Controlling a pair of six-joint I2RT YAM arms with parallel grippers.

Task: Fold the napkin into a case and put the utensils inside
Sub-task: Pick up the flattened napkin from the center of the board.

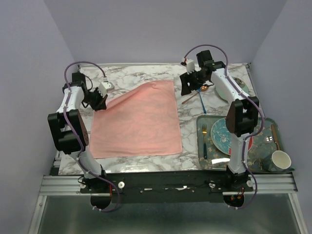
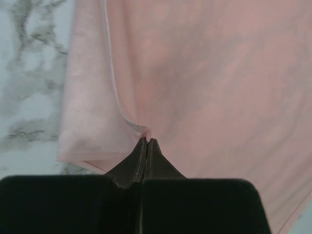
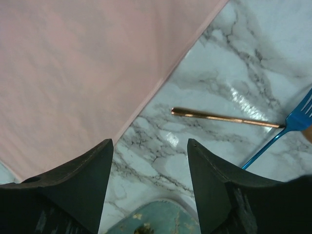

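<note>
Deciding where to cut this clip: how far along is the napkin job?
Done: nothing; the napkin lies spread out, no case. In hand: the left gripper is shut on its far left corner; the right gripper is open, empty, near the far right corner. Left: all folds, then tucking in the spoon and blue fork, both lying beside the napkin.

Cut-off and covered parts around the two grippers

The napkin (image 2: 204,73) fold vanishes between the closed fingers of the left gripper (image 2: 147,141), and the cloth beyond runs off the top and right edges. Ahead and right of the right gripper (image 3: 149,142), the spoon (image 3: 224,117) loses its bowl end at the blue fork (image 3: 265,146), whose tines the edge crops. Below, a teal tray (image 3: 156,219) shows only a corner.
</note>
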